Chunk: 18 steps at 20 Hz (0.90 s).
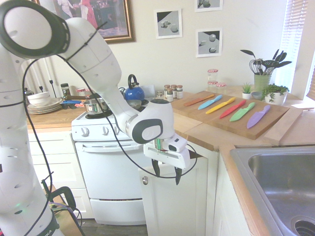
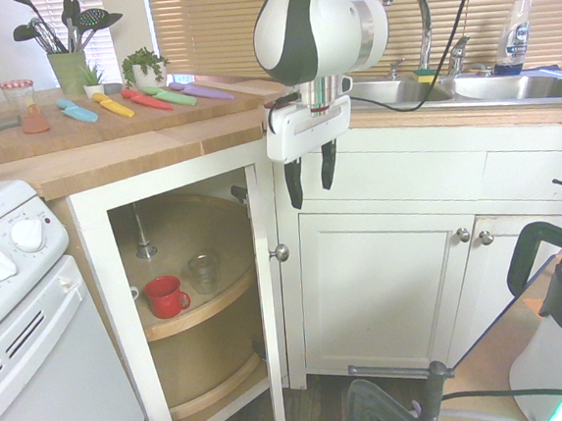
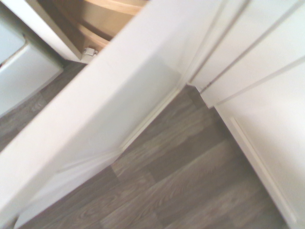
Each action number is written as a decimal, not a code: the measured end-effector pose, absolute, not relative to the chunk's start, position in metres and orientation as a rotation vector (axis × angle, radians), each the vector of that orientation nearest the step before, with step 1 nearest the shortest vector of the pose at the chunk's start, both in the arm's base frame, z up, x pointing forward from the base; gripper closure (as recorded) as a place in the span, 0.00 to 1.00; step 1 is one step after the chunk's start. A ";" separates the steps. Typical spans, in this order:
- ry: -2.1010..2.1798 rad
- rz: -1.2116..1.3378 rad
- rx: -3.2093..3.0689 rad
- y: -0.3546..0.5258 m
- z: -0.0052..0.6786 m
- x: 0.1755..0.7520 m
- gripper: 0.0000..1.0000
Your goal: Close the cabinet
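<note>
Our cabinet (image 2: pixel 89 286) stands in the corner under the bench (image 2: pixel 109 159), its door (image 1: pixel 178 204) wide open. Our pincer (image 2: pixel 313 173), fingers apart, hangs near this door; if we descend too close, we may hit its edge.

In the first exterior view, the white arm (image 1: pixel 93 59) bends at its elbow (image 1: pixel 32 29) near ten o'clock and slopes toward four o'clock, down to the wrist (image 1: pixel 152 123). The gripper (image 1: pixel 168 179) points its fingers toward six o'clock, spread apart.
</note>
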State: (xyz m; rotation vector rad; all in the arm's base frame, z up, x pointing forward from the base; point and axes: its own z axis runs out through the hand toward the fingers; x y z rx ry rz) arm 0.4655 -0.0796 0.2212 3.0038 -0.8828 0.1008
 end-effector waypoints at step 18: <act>-0.677 0.138 3.019 -0.053 0.197 0.484 1.00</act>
